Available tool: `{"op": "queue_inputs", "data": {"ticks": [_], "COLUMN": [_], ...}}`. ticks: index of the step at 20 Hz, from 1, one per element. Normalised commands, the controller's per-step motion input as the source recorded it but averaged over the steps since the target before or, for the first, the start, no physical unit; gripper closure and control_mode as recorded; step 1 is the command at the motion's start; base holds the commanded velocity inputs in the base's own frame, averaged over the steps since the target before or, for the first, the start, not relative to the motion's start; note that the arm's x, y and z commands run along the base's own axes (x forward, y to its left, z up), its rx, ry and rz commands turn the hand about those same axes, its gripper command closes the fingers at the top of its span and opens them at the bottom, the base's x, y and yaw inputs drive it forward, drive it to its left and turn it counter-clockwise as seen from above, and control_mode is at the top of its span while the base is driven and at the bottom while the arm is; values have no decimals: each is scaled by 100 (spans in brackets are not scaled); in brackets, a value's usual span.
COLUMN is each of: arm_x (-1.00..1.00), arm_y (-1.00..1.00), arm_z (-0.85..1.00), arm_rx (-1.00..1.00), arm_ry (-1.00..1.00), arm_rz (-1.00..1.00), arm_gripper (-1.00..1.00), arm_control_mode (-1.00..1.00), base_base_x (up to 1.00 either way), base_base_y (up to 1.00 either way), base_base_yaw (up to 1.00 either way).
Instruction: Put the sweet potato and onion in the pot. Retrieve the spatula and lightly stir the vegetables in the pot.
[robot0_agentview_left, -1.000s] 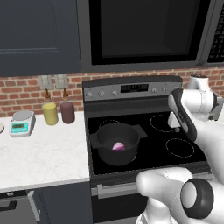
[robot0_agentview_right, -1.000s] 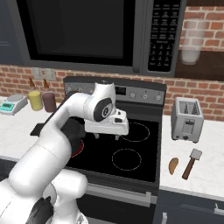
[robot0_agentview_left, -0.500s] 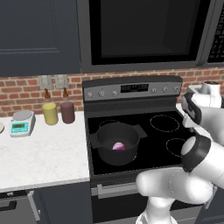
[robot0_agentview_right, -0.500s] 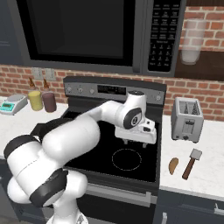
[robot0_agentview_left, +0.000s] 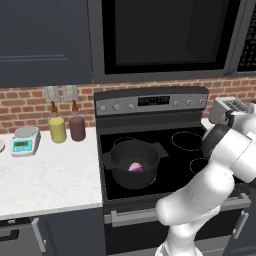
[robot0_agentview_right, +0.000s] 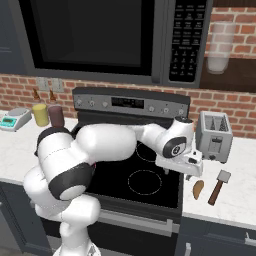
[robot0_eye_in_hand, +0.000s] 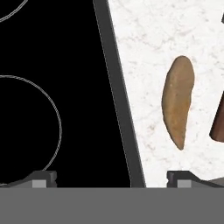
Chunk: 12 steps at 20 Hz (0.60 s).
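The dark pot (robot0_agentview_left: 135, 162) stands on the stove's front left burner with the pink-purple onion (robot0_agentview_left: 135, 167) lying inside it. The orange-brown sweet potato (robot0_agentview_right: 198, 189) (robot0_eye_in_hand: 178, 100) lies on the white counter just right of the stove. Beside it is the spatula (robot0_agentview_right: 218, 184), its brown handle (robot0_eye_in_hand: 218, 124) at the hand view's right edge. My gripper (robot0_agentview_right: 178, 172) (robot0_eye_in_hand: 113, 179) hangs open and empty over the stove's right edge, a little left of the sweet potato.
A silver toaster (robot0_agentview_right: 214, 136) stands behind the sweet potato and spatula. Left of the stove the counter holds a yellow jar (robot0_agentview_left: 57, 129), a brown jar (robot0_agentview_left: 77, 128) and a kitchen scale (robot0_agentview_left: 25, 141). A microwave hangs above the stove.
My arm has swung right from over the middle of the stove to its right edge, near the sweet potato. The jaws stay open and the onion rests in the pot as before.
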Motion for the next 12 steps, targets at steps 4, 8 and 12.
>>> {"op": "queue_inputs", "data": {"ticks": [4,8,12], "arm_x": [6,18,15], "arm_y": [-16,-17,-18], "arm_z": [-5,-14,-22], "arm_rx": [3,0,3], "arm_ry": [4,10,13], "arm_rz": [0,0,0], "arm_gripper": [-100,-100,-100], "arm_control_mode": [-100,-100,-100], "base_base_x": [0,0,0], "base_base_y": [0,0,0], "base_base_yaw": [0,0,0]}}
